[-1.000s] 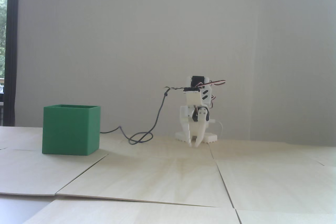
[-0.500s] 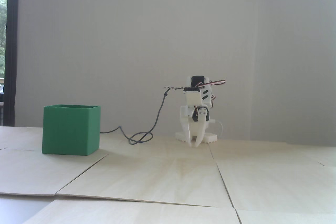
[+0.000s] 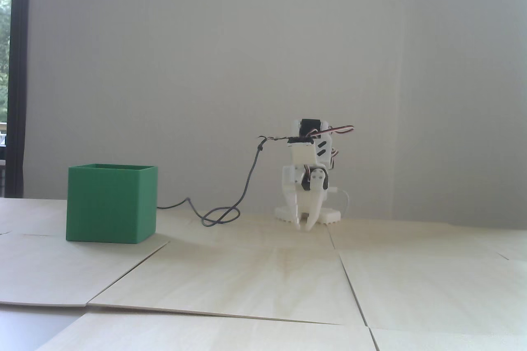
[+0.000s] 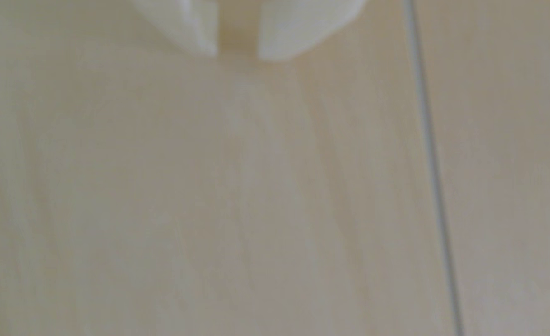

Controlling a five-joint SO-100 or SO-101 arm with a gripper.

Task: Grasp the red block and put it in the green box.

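Near table, tips down — gripper (image 3: 305, 224) narrowly parted, empty | green box (image 3: 111, 203) well left

The green box (image 3: 111, 204) is a solid-green cube with thin walls and an open top. It stands upright and square on the pale wooden table (image 3: 255, 281), near the table's left edge in the fixed view. The red block shows in neither view.
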